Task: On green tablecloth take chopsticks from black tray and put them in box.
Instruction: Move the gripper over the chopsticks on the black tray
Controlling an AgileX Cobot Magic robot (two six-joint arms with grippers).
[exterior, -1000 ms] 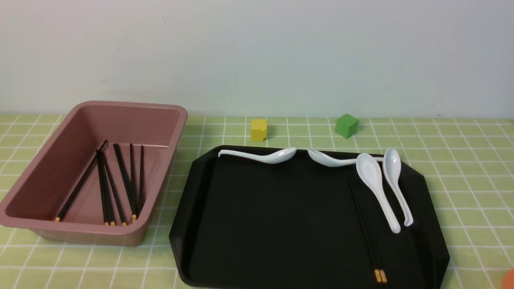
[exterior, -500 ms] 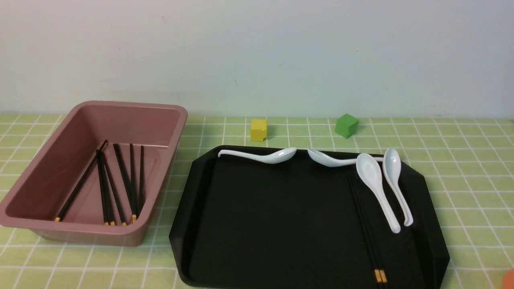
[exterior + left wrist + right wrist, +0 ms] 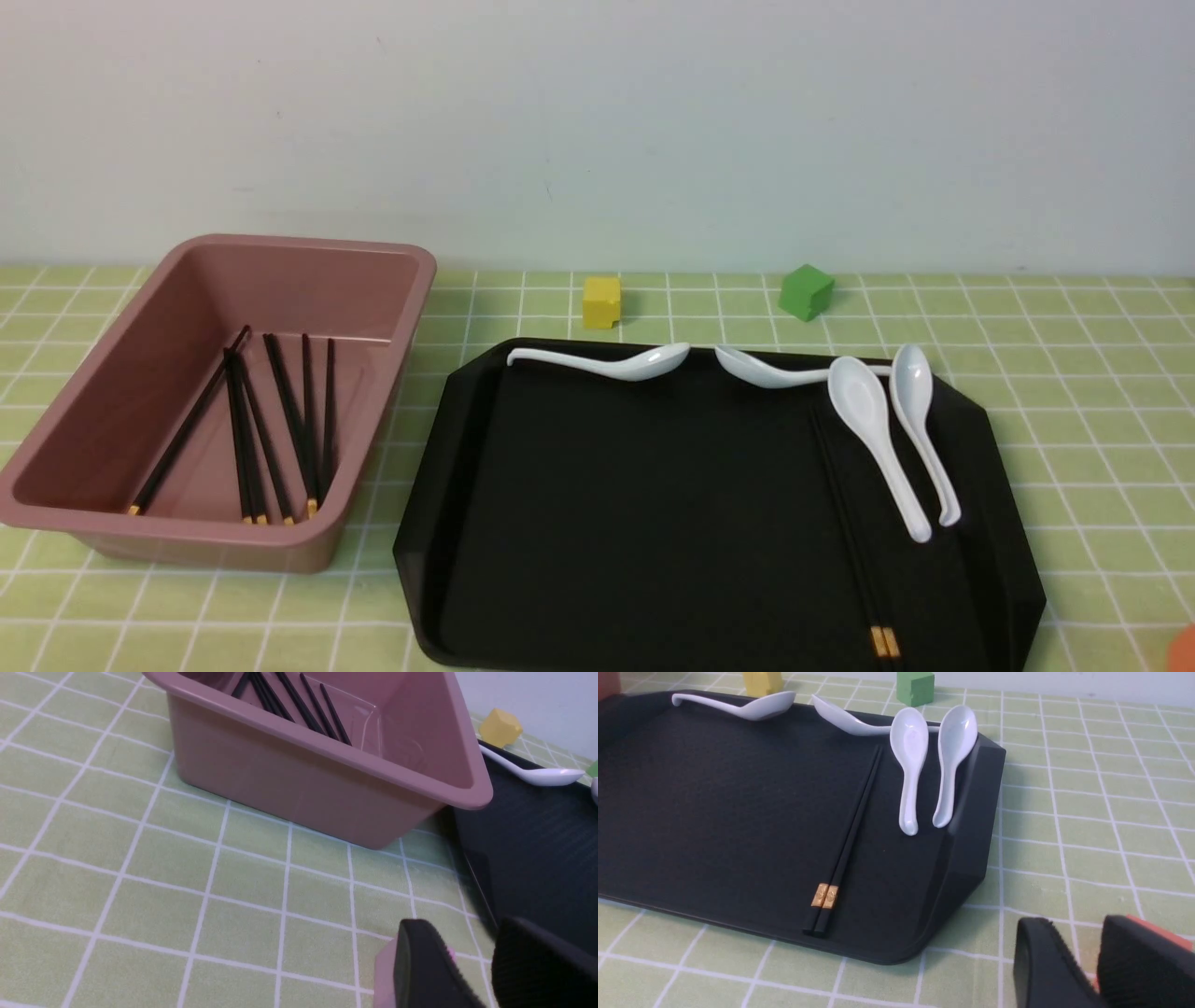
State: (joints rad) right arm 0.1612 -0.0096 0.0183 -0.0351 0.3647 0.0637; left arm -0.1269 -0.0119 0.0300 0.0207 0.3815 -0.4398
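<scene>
Two chopsticks (image 3: 850, 830) lie right side of black tray (image 3: 607, 523); L gripper (image 3: 467, 933) & R gripper (image 3: 1080, 931) slightly parted, empty.

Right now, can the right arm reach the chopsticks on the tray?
Probably yes. The chopsticks lie uncovered on the tray, on the right gripper's side, gold ends nearest it. A spoon lies close beside their far half, so the near half looks the freer grip.

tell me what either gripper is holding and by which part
Nothing is held. The left gripper and the right gripper hang empty over the green tablecloth; two chopsticks lie untouched on the black tray.
</scene>
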